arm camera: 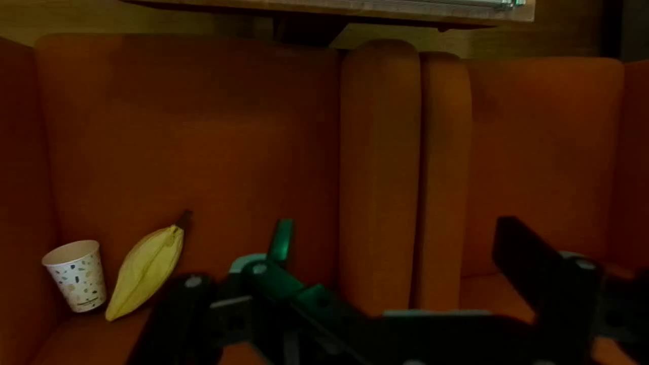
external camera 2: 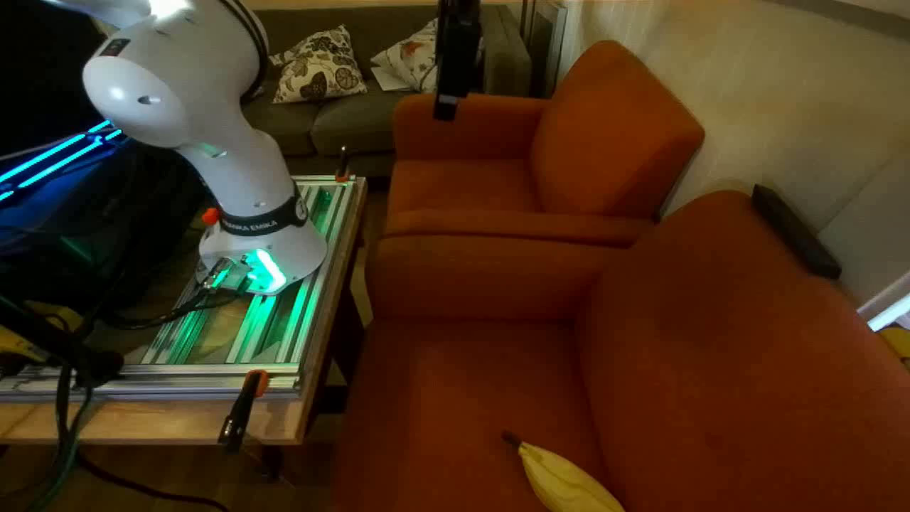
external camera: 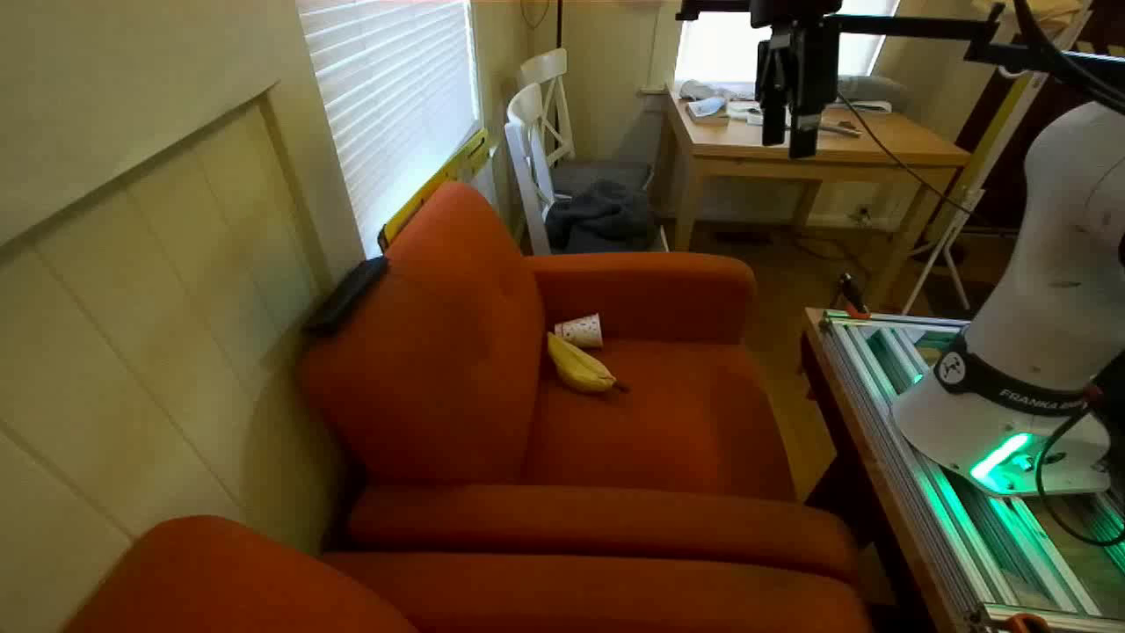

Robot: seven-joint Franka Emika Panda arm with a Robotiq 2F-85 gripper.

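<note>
My gripper is open, its two fingers spread wide over the orange armchairs with nothing between them. In both exterior views it hangs high above the seats, touching nothing: the gripper points downward, and the gripper is seen edge-on. A yellow banana-like object with a dark stem lies on an armchair seat, also visible as the yellow object near the backrest. Beside it a white speckled paper cup lies on its side. The cup is close to the armrest. Part of the yellow object is cut off.
Two orange armchairs stand side by side, their armrests adjoining. A dark flat object rests atop one backrest. The arm's base is on a metal-framed table with clamps. A wooden desk and white chairs stand further off.
</note>
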